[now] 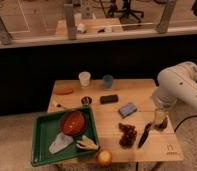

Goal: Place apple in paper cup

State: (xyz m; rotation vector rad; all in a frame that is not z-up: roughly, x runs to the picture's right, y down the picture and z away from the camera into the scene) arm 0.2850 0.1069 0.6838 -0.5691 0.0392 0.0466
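Apple (104,157) bottom centre, bench (142,92) front edge; paper cup (84,78) at back edge; gripper (160,121) right of frame, open or closed: cannot tell.

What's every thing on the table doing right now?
Small white paper cup: upright on the wooden table.
Small round yellow apple: resting at table's front edge.
Blue-grey cup: upright.
Red-orange bowl: upright in green tray.
Robot's gripper: near table's right side, away from apple.

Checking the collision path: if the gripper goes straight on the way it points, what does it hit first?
Probably the bare table just below it, right of the dark utensil. The gripper points down, far from the apple. Depth is unclear.
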